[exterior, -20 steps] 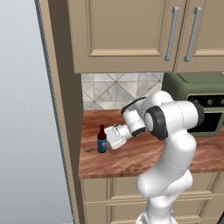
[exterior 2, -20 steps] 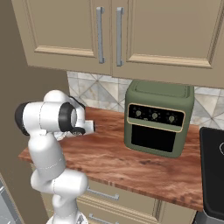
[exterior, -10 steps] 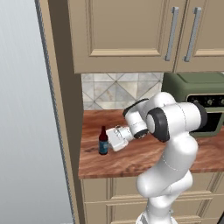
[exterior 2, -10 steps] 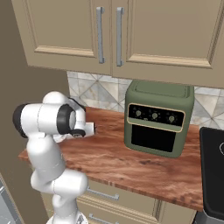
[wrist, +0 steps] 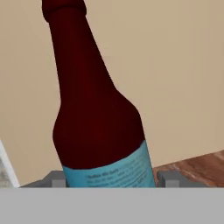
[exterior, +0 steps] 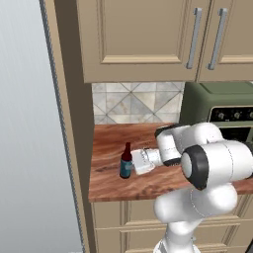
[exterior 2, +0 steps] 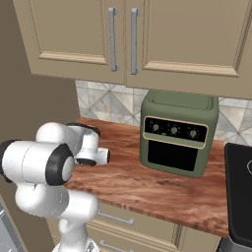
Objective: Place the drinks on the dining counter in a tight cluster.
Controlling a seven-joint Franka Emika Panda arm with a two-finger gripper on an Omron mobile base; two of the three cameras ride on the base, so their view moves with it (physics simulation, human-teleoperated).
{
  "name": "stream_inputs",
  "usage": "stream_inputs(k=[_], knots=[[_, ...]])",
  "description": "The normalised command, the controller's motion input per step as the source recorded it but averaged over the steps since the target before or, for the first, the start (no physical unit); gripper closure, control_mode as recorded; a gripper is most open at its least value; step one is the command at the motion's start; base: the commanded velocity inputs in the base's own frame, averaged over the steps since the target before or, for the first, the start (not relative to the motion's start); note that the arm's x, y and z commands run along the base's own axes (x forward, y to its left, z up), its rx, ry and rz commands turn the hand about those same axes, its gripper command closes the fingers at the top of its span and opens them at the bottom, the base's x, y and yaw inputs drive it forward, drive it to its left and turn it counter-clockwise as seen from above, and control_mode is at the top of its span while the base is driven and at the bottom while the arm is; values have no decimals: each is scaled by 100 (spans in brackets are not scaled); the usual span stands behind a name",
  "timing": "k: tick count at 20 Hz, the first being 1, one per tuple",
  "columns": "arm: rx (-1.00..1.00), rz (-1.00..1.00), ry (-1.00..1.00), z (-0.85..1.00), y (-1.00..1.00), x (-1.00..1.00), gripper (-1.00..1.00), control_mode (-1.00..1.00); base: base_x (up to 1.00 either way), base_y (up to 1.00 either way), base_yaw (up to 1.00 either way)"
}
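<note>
Gripper (exterior: 132, 163) at 3 o'clock of upright dark-brown bottle (exterior: 126, 161); jaws astride label, contact not discernible.

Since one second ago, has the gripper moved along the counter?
Yes. In the left base view the gripper has moved right, toward the green oven, and so has the brown bottle, which has shifted along the counter with it.
</note>
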Motion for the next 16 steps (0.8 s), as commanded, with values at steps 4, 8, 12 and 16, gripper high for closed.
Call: stream_inputs(k=[4, 8, 12, 16], knots=[[-2, -24, 23, 92, -23, -18, 100, -100, 0, 0, 0], [-7, -18, 30, 87, -23, -1, 100, -100, 0, 0, 0], [-11, -11, 33, 86, -12, -2, 100, -100, 0, 0, 0], [-14, -9, 11, 47, -4, -18, 100, -100, 0, 0, 0]])
